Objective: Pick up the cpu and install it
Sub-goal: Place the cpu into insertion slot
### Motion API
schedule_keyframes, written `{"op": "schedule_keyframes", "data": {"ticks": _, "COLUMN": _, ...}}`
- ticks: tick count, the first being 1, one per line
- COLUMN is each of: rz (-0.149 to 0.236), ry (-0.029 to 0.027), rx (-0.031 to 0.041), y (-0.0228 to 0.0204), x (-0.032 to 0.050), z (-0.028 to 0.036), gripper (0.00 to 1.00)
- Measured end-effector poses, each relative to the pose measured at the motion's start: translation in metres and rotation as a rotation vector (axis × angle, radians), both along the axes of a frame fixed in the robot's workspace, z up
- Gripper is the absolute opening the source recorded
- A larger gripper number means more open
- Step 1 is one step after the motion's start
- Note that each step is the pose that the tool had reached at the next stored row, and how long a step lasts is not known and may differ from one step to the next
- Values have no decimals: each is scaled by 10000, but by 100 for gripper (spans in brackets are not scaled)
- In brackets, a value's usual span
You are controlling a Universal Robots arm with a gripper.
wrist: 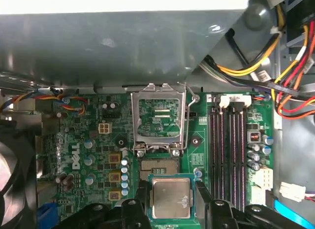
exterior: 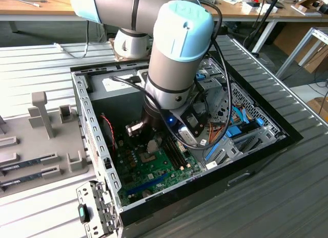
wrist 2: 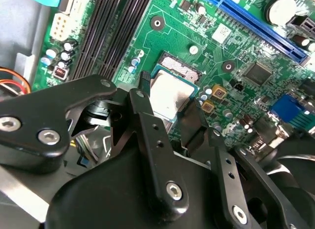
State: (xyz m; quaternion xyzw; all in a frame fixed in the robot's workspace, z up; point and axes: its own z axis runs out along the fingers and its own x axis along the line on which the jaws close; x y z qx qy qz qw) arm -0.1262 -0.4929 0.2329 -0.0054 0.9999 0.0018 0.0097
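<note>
We count one cpu (wrist: 171, 197), clamped between the gripper's (wrist: 172, 189) two fingers (wrist: 141, 199), one on each side of it. It sits partly over the single open socket (wrist: 157, 166) on the green circuit board (wrist: 98, 140); we cannot tell whether they touch. The socket's one metal frame (wrist: 158, 118) stands raised. Four black memory slots (wrist: 228, 150) run beside it. The one open computer case (exterior: 92, 125) rests on the surface (exterior: 287, 197).

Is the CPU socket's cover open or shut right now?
Open: the metal cover stands swung back, socket contacts bare; the claw grips the cpu.
</note>
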Motion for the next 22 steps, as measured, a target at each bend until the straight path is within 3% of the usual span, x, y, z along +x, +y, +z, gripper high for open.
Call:
{"op": "schedule_keyframes", "data": {"ticks": 10, "rz": 12, "ry": -1, "rx": 1, "y": 1, "x": -30, "z": -203, "gripper": 47}}
{"op": "schedule_keyframes", "data": {"ticks": 22, "rz": 10, "ry": 0, "rx": -1, "y": 1, "x": -70, "z": -284, "gripper": 47}}
